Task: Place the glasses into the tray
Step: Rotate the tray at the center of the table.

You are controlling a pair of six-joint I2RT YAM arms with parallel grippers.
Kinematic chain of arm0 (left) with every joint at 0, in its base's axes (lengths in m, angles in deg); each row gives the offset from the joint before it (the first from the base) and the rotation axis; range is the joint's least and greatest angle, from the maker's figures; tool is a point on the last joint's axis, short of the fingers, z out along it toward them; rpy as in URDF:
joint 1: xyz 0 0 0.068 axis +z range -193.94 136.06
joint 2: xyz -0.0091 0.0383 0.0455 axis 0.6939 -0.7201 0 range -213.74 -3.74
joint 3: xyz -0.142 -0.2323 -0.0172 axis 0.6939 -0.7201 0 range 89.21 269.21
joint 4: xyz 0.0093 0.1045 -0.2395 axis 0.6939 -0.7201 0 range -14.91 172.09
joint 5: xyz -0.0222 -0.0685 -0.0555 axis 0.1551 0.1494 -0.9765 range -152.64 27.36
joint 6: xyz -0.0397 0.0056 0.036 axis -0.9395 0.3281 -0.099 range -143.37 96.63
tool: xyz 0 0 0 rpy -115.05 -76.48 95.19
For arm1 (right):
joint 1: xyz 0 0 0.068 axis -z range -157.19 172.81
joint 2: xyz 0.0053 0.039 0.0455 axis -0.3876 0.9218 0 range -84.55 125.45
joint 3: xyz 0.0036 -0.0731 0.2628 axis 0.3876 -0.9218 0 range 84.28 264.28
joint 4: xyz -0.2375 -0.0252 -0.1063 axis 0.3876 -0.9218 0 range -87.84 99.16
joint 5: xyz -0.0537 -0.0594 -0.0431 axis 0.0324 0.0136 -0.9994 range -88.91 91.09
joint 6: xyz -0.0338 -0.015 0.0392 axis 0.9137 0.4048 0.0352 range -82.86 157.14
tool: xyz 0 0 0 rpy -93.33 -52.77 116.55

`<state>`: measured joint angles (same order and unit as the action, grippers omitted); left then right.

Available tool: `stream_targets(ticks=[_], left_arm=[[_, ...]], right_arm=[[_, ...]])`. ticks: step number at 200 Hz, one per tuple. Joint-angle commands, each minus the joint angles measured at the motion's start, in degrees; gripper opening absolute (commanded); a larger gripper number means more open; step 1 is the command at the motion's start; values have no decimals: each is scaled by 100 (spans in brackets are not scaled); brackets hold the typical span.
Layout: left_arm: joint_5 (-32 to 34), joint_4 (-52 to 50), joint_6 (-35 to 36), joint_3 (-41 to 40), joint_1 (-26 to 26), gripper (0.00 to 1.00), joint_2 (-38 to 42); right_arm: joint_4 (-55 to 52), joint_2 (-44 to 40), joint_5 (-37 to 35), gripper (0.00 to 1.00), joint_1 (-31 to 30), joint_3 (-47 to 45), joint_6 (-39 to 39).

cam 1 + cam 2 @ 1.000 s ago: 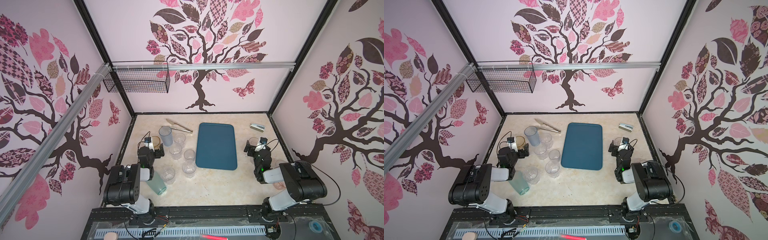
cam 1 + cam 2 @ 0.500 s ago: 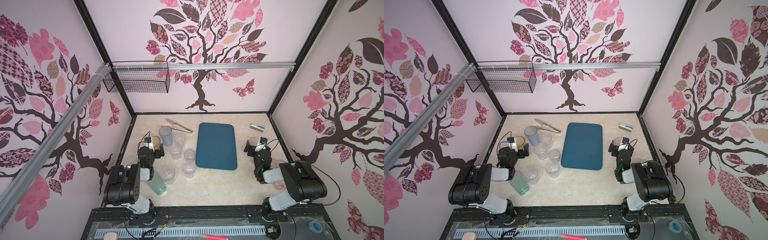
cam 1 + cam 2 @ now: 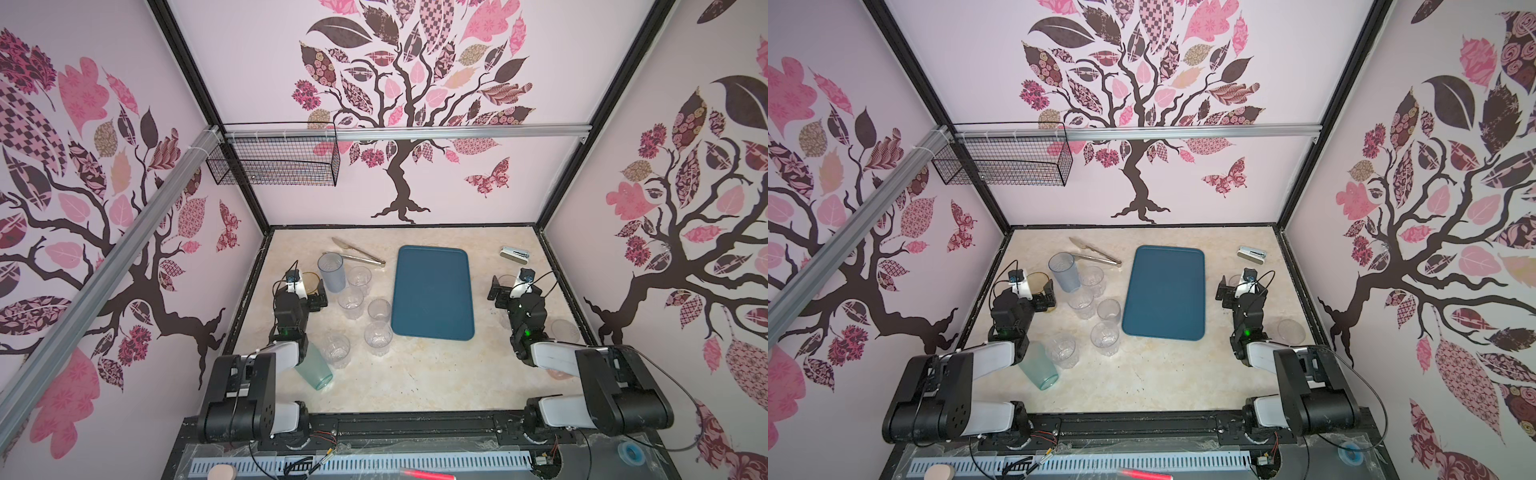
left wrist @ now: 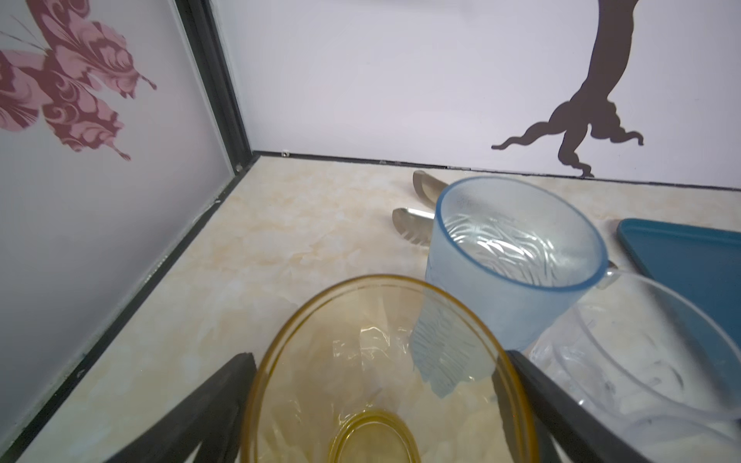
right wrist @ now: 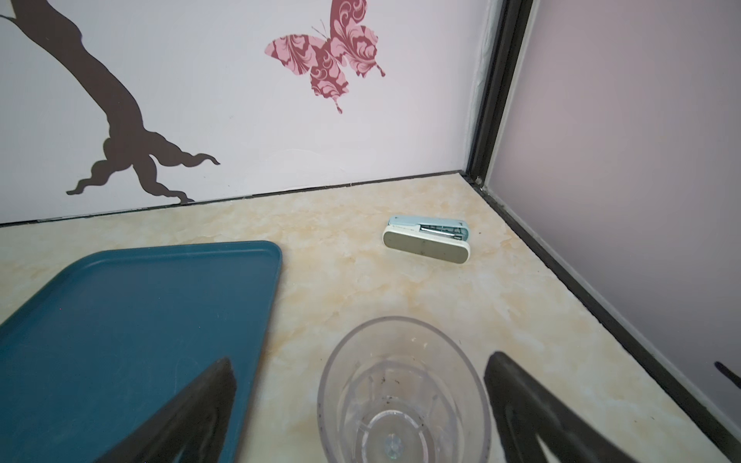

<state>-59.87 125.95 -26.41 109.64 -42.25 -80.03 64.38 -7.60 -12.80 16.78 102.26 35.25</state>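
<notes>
Left claw [image 4: 379, 356] released, astride amber glass [image 4: 320, 401] | right claw [image 5: 361, 358] released, astride clear glass [image 5: 405, 401] near tray [image 5: 120, 320] | likely light, slick, rigid; grip mid-wall

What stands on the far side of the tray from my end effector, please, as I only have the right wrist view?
Observer: Five short clear glasses stand clustered beside the tray, along its long edge, none on it.
Operator: Thank you. Is the other arm occupied there?
Observer: The left end effector is open, with a finger on either side of an amber glass.
Operator: Is anything out of my sight near my own arm?
Observer: A pinkish glass stands between your arm and the side wall.
</notes>
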Motion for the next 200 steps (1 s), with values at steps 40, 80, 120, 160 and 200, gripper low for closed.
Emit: stream_targets(ticks=[40, 80, 120, 160, 200], left_arm=[[1107, -1208, -27, -110, -425, 98, 1070], [1882, -2727, -733, 98, -728, 98, 2545], [2241, -4798, -1201, 1283, -890, 98, 3504], [1384, -6780, -1023, 3194, -882, 98, 2593], [1003, -7847, -1512, 4373, -841, 98, 1724]], right_arm=[[-1519, -578, -202, 100, -227, 647, -564], [-2872, -744, -1366, 100, -1131, 1701, -898], [-4619, -358, 908, 100, -737, 3040, -3670], [-5973, 203, 1462, 87, -739, 4022, -3812], [-7734, 829, 1263, 76, -765, 4828, -3381]])
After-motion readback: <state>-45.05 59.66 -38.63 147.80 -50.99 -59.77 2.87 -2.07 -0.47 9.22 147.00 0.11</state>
